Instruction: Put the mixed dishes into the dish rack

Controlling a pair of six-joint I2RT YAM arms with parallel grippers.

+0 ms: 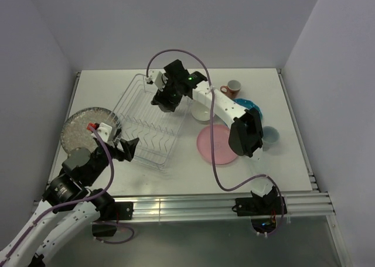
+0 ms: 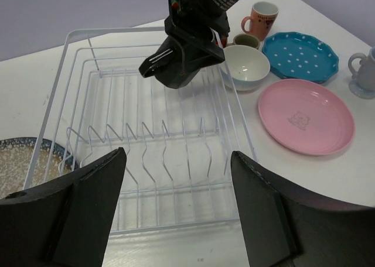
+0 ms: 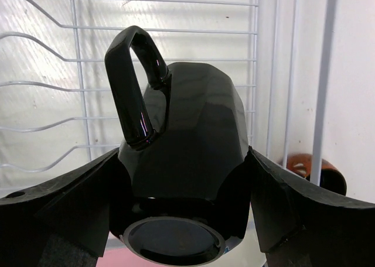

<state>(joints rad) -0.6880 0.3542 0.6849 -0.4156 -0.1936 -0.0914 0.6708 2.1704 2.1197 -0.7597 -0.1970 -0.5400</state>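
Observation:
The wire dish rack (image 1: 146,122) lies left of centre and holds no dishes. My right gripper (image 1: 164,101) is shut on a glossy black mug (image 3: 187,132), held over the rack's far right part with its handle towards the rack floor; the mug also shows in the left wrist view (image 2: 183,62). My left gripper (image 2: 177,156) is open and empty, just off the rack's near edge (image 2: 176,223). A grey speckled plate (image 1: 82,129) lies left of the rack. A white bowl (image 2: 246,67), pink plate (image 2: 306,116) and teal dotted plate (image 2: 300,56) lie to its right.
A pink mug (image 2: 261,20), a grey-beige mug (image 2: 246,41) and a pale blue mug (image 2: 363,71) stand right of the rack near the plates. A dark-red mug (image 3: 310,170) shows just outside the rack's wire. Walls close in the table's back and sides.

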